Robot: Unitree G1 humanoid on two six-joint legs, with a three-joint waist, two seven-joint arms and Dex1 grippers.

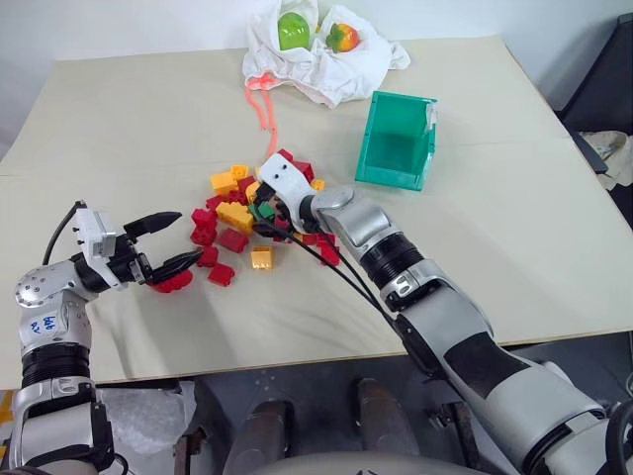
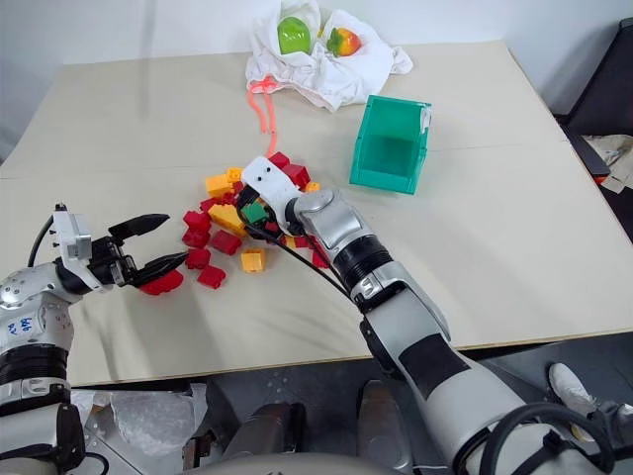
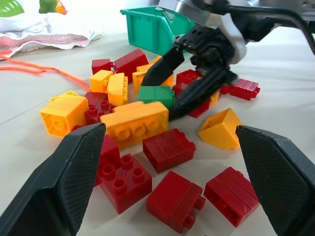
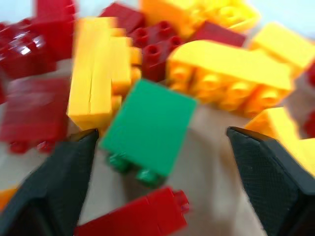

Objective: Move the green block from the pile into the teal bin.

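The green block (image 1: pixel 262 210) lies in the pile (image 1: pixel 229 226) of red and yellow bricks at the middle of the table. My right gripper (image 1: pixel 263 218) reaches down into the pile, open, one finger on each side of the green block (image 4: pixel 147 125). One finger is close against the block and a gap shows at the other. The left wrist view shows the same straddle around the block (image 3: pixel 155 94). At the pile's left edge my left gripper (image 1: pixel 188 237) hovers open and holds nothing. The teal bin (image 1: pixel 394 178) stands behind and right of the pile, its opening facing up and toward me.
A white cloth (image 1: pixel 336 69) at the table's far edge holds a lime-green toy fruit (image 1: pixel 293 32) and an orange-red one (image 1: pixel 342 38). An orange cord (image 1: pixel 265 104) trails from it toward the pile. A red brick (image 1: pixel 174 282) lies under my left gripper.
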